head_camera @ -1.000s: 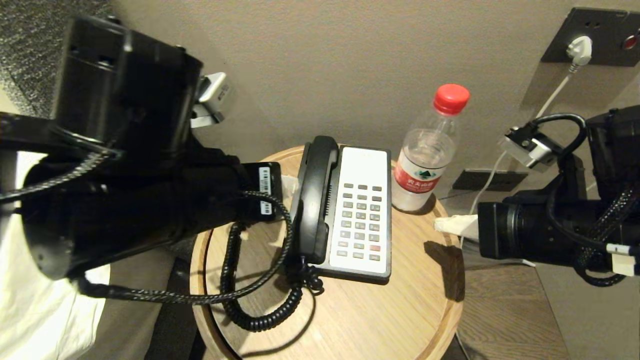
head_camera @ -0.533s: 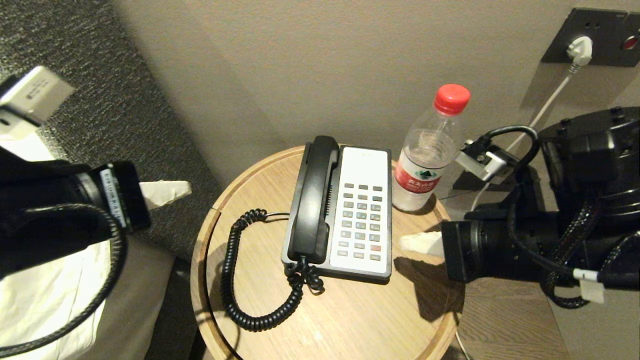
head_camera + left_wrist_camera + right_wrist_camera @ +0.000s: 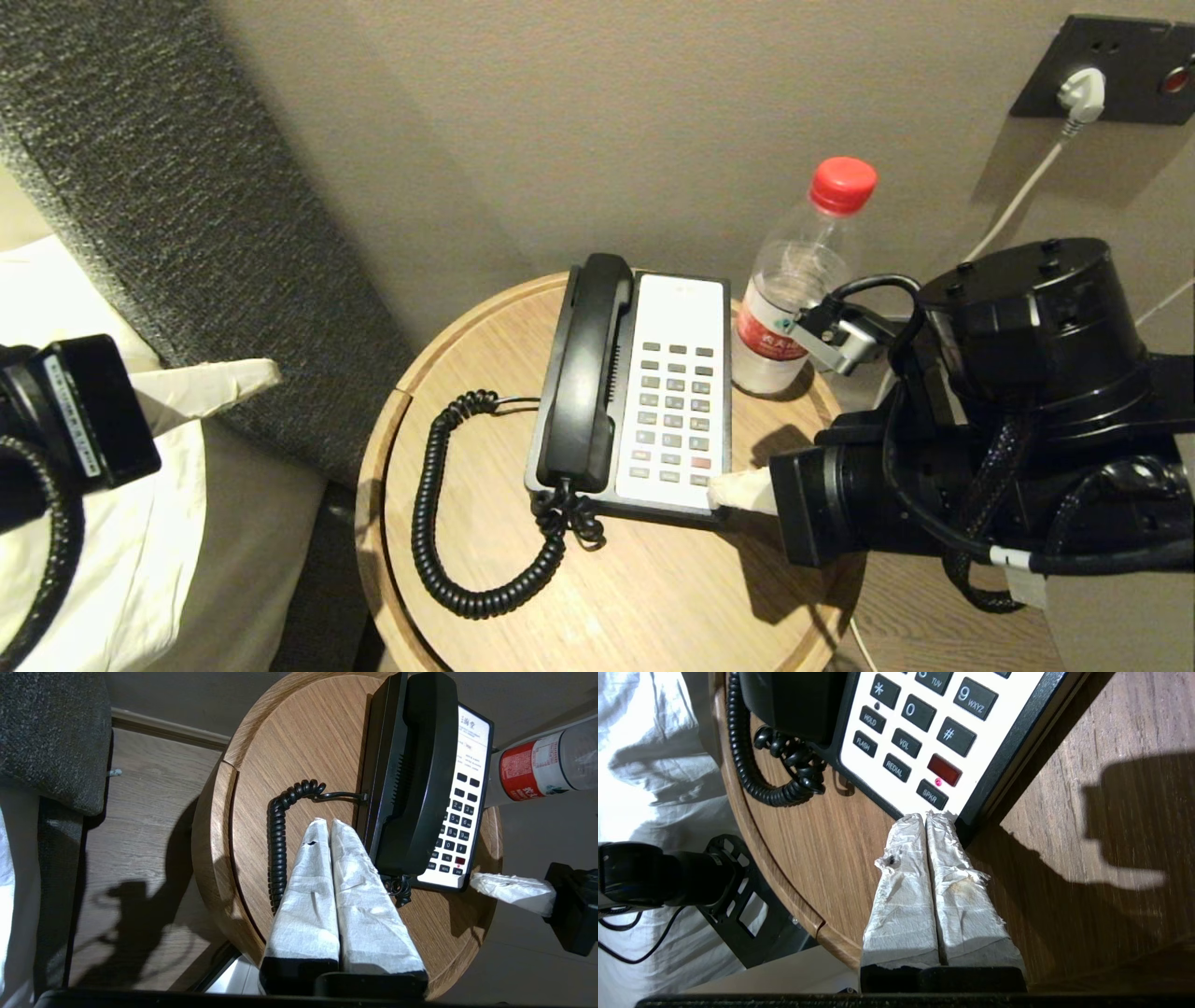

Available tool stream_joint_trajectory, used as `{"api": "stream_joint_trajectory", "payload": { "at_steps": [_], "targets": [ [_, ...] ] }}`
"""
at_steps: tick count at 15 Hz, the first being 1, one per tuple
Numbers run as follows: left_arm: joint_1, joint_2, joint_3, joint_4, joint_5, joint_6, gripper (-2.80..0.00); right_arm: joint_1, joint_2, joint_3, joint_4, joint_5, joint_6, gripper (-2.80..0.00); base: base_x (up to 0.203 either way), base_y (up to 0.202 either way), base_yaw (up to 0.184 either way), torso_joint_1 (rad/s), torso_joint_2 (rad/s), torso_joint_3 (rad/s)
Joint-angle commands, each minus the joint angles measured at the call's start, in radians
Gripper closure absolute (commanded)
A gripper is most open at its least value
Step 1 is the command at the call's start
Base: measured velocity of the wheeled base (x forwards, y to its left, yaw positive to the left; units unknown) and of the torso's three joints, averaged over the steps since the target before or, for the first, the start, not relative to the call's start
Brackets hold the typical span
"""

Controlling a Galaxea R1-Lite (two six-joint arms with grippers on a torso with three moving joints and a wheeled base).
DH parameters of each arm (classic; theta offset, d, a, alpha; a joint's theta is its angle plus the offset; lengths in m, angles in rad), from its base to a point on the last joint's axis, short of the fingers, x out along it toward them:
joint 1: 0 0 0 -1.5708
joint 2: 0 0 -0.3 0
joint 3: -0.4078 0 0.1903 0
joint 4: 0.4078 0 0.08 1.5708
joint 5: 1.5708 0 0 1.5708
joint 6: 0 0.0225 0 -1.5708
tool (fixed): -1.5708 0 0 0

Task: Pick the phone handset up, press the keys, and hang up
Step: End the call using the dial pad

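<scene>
Handset (image 3: 588,373): long black receiver, seated in the cradle along the left side of the phone base (image 3: 677,308), earpiece end toward the wall, mouthpiece end toward the near edge, coiled cord (image 3: 439,523) leaving that near end and looping over the round wooden table (image 3: 653,597). Judged rigid, light, smooth-shelled and somewhat slippery; not fragile, though restrained by the cord, so likely to tug back when lifted far. Best taken across the narrow middle of the shaft, between the two bulged ends, with pads closing on the long sides; to be avoided: the rounded ends and the cord. Sits untouched by either tool. Left gripper (image 3: 330,826) hangs well to the left of the table over the bedding in the head view, wrapped fingers (image 3: 308,896) pressed together with no gap and nothing between them; handset lies ahead and to one side of those tips, apart from them. Needs opening and a return across the table edge before any grasp. Right gripper (image 3: 927,819) reaches in from the right, fingers likewise together and empty, tips at the near right corner of the base, just beside the lowest row of keys (image 3: 933,794); handset lies across the keypad from it. Water bottle (image 3: 798,289) stands behind the base on the right, near the right arm.
</scene>
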Motion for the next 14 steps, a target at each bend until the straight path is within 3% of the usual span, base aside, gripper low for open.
{"api": "stream_joint_trajectory", "payload": {
  "at_steps": [1, 14],
  "targets": [
    [0.001, -0.002, 0.003, 0.001, 0.001, -0.004, 0.00, 0.000, 0.019, -0.009, 0.000, -0.001, 0.004, 0.00, 0.000, 0.000, 0.000, 0.000, 0.00, 0.000],
    [0.001, -0.015, 0.017, 0.001, 0.001, -0.012, 0.00, -0.005, 0.054, -0.036, -0.010, -0.003, 0.000, 0.00, 0.000, 0.000, 0.000, 0.000, 0.00, 0.000]
  ]
}}
